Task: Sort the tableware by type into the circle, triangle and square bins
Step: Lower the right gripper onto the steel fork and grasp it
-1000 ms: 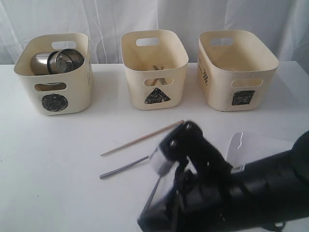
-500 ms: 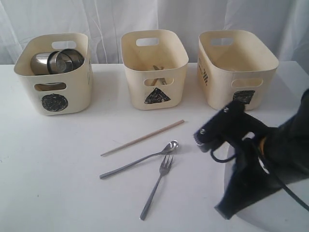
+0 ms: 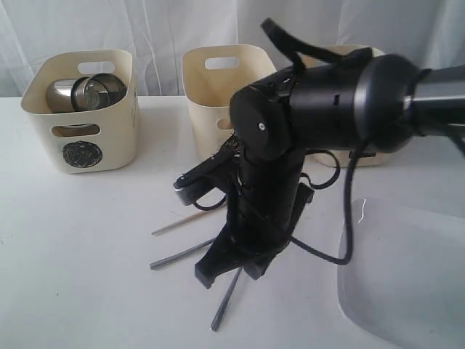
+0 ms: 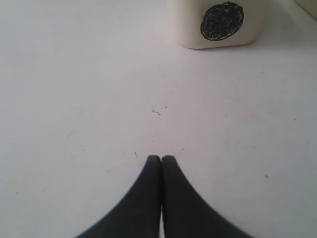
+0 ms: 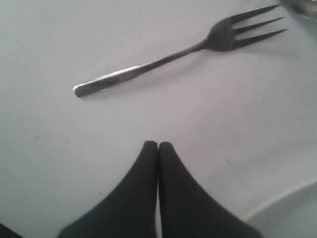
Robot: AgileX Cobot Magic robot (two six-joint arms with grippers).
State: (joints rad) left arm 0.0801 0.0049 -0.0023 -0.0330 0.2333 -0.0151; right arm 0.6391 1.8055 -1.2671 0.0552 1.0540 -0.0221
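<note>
My right gripper is shut and empty, hovering just above the table near a steel fork. In the exterior view its arm reaches across the middle, with the gripper low beside the fork's handle. Beyond it show part of a spoon handle and part of a wooden chopstick. The circle bin holds steel bowls. The arm hides the mark on the triangle bin and most of the square bin. My left gripper is shut over bare table, short of the circle bin.
The large white plate lies at the front right, and its rim shows close to my right gripper. A black cable loops off the right arm above the table. White curtains hang behind the bins.
The right arm has swung left from above the plate to the middle. It now stands over the fork and spoon and hides the spoon's bowl and the square bin.
</note>
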